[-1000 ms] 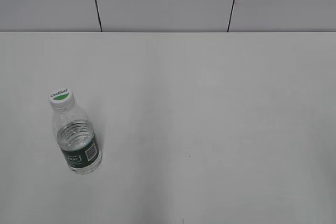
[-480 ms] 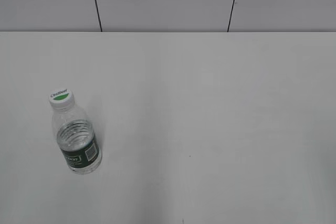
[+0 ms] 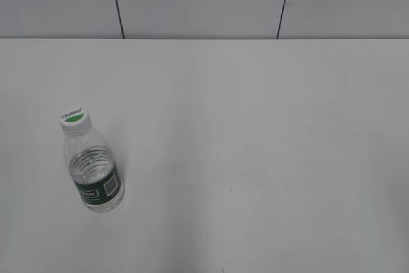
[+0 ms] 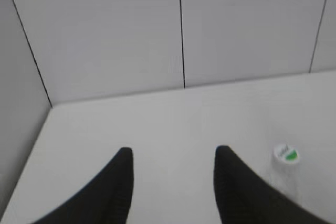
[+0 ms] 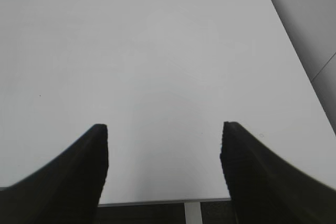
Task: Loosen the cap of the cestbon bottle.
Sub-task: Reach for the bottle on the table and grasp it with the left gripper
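The cestbon bottle (image 3: 94, 171) stands upright on the left of the white table (image 3: 255, 132), clear and ribbed, with a dark green label band. Its white cap (image 3: 75, 119) with a green oval is on the neck. In the left wrist view the cap (image 4: 286, 153) shows at the right, beyond and right of my left gripper (image 4: 173, 153), which is open and empty. My right gripper (image 5: 164, 129) is open and empty above the table's near edge; the bottle is out of that view. Neither gripper shows in the exterior view.
Grey wall panels with dark seams (image 3: 116, 1) stand behind the table. In the right wrist view the table's front edge (image 5: 157, 202) runs just below the fingertips, and its right edge (image 5: 294, 45) slants past a grey wall.
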